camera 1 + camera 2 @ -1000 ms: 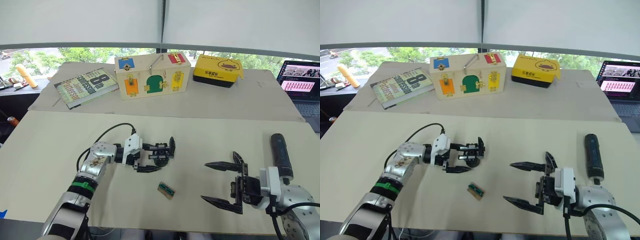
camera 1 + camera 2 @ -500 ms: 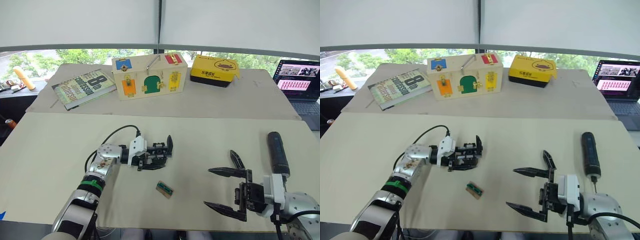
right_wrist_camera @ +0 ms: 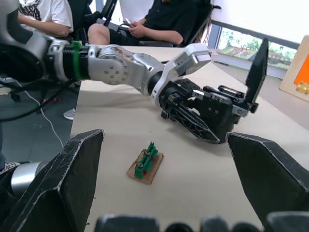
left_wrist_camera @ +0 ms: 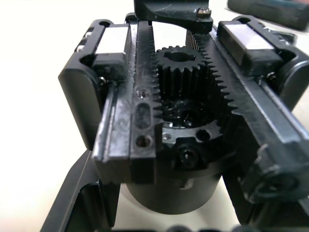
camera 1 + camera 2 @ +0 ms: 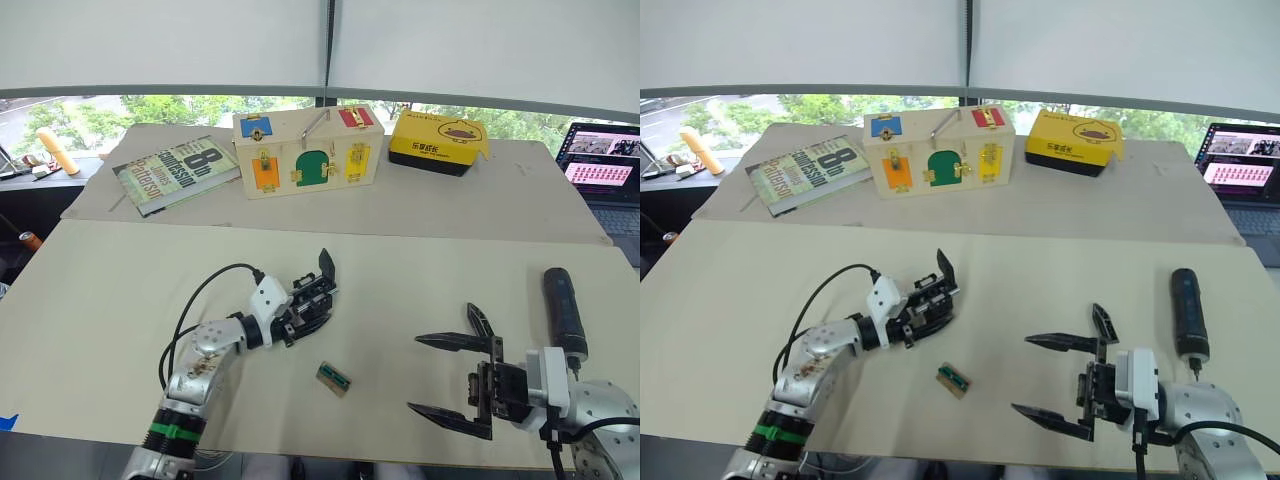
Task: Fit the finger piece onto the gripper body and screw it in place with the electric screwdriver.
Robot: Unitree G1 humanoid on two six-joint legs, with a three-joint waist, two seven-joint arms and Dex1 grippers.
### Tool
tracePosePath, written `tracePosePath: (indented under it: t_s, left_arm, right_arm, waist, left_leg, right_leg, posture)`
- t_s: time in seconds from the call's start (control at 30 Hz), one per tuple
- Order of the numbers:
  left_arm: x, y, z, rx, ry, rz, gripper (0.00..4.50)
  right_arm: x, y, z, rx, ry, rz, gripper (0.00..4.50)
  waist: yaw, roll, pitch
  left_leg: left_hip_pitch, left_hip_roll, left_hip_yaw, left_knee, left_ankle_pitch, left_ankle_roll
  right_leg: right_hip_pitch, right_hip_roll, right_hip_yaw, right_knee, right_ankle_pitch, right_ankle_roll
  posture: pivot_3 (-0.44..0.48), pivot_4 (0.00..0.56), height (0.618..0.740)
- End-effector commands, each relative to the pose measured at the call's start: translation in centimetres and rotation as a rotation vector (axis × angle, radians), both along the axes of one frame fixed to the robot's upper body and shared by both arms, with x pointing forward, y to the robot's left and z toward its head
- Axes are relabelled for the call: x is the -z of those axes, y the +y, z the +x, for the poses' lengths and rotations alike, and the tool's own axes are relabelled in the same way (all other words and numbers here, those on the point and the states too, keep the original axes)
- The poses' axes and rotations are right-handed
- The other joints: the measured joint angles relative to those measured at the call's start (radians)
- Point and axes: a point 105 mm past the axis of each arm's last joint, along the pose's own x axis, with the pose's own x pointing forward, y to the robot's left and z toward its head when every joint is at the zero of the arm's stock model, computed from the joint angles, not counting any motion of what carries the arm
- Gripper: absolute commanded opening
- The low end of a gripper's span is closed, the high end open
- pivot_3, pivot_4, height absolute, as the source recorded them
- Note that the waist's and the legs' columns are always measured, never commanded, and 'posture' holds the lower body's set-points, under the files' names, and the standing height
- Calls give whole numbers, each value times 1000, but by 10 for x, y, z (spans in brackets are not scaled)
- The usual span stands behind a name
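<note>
L arm reaches fwd over the table [image 5: 90,300], forearm angled inward; left gripper [image 5: 300,312] clamped on the gripper body [image 5: 312,297], tilted, its claw finger pointing up. Wrist view: body's gear and toothed racks close up. R arm low at near table edge; right gripper [image 5: 450,380] fingers spread wide, holding nothing, pointing toward the body. Electric screwdriver [image 5: 563,310] lies flat just beyond R wrist, well apart from body. Small green part [image 5: 332,378] lies near side of body, bare tabletop around it.
</note>
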Motion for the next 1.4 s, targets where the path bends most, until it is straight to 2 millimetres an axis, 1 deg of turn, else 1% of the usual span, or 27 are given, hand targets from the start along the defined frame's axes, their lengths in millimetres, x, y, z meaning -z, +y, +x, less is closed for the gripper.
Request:
tracePosePath:
  t_s: [0.03,0.13,0.23,0.3,0.57,0.6,0.63,0.7,0.83,0.93,1.0,1.1,1.17,1.23,1.3,1.37,1.4]
  left_arm:
    - [-17,-10,0,-54,-78,-21,2382]
    - [-12,-21,-7,-46,-60,-30,2382]
    - [-2,-21,-6,-93,-51,-2,2382]
    - [2,-21,-7,-101,-48,14,2382]
    - [7,-21,-10,-114,-16,16,2382]
    - [7,-20,-9,-123,-9,9,3395]
    - [8,-19,-9,-124,-2,9,3663]
    - [9,-15,-9,-124,9,7,4451]
    - [7,1,-9,-121,11,4,4451]
    - [3,16,-12,-65,12,13,4451]
    - [2,24,-15,-1,30,17,4451]
    - [2,30,-23,115,62,35,4451]
    - [4,42,-19,165,77,85,4451]
    - [5,51,-7,173,79,121,4451]
    - [3,51,0,220,76,131,4451]
    - [0,48,10,251,58,127,4451]
    - [1,45,11,295,58,138,4451]
  right_arm:
    - [-5,3,-1,-20,-22,12,4500]
    - [-6,3,0,-32,-21,8,4500]
    - [-9,4,1,-39,-24,6,4500]
    - [-10,4,0,-43,-23,3,4500]
    - [-13,3,2,-47,-24,-2,4500]
    - [-13,3,4,-46,-27,-1,4500]
    - [-14,3,5,-44,-28,-1,4500]
    - [-15,3,6,-43,-30,-1,4500]
    - [-16,4,7,-41,-32,-1,4500]
    - [-17,5,8,-40,-33,-2,4500]
    - [-17,5,8,-36,-34,-2,4500]
    - [-16,6,7,-31,-31,0,4500]
    - [-16,7,5,-31,-30,2,4500]
    - [-16,8,7,-28,-38,4,4500]
    - [-18,8,10,-20,-49,9,4500]
    - [-17,8,11,-23,-47,10,4500]
    - [-16,9,10,-28,-43,8,4500]
  waist:
    - [3,0,0]
    - [5,0,0]
    - [7,0,0]
    - [9,0,0]
    - [8,0,0]
    - [8,0,0]
    - [8,0,0]
    - [8,0,0]
    - [7,0,0]
    - [4,0,0]
    - [4,0,0]
    - [6,1,0]
    - [9,1,0]
    - [9,1,0]
    - [7,1,0]
    - [6,1,0]
    - [6,1,0]
  left_leg:
    - [0,0,0,0,0,0]
    - [0,0,0,0,0,0]
    - [1,0,0,0,0,0]
    - [1,0,1,0,0,0]
    - [1,0,0,0,0,0]
    - [1,0,0,0,0,0]
    - [1,0,0,0,0,0]
    - [1,0,0,0,0,0]
    - [1,0,0,0,0,0]
    - [1,1,0,0,0,0]
    - [2,1,1,0,0,0]
    - [2,1,1,0,0,0]
    - [1,0,1,0,0,0]
    - [1,0,1,0,0,0]
    - [1,0,2,1,1,-1]
    - [1,0,2,1,1,-1]
    - [1,0,3,1,1,-1]
  right_leg:
    - [0,1,-1,0,0,0]
    - [0,2,-1,0,0,0]
    - [0,1,0,0,0,0]
    - [0,1,0,0,0,0]
    - [0,0,-1,0,0,-1]
    - [0,0,-1,0,0,-1]
    - [0,0,-1,1,0,-1]
    - [0,0,-1,1,0,-1]
    - [0,0,-1,1,0,-1]
    - [0,0,-1,1,0,-1]
    - [0,0,-1,1,0,-1]
    - [0,0,-1,1,0,-1]
    - [0,0,-2,1,0,-1]
    - [0,2,-2,1,0,-1]
    - [0,2,-2,1,0,-1]
    - [1,4,-1,1,0,-1]
    - [1,4,-1,1,0,-1]
  posture:
    - [0,150,740]
    - [0,150,740]
    - [0,150,740]
    - [0,150,740]
    - [0,150,740]
    - [0,150,740]
    - [0,150,740]
    - [0,150,740]
    - [0,150,740]
    - [0,150,740]
    - [0,150,740]
    - [0,150,740]
    - [0,150,740]
    - [0,150,740]
    - [0,150,740]
    - [0,150,740]
    - [0,150,740]
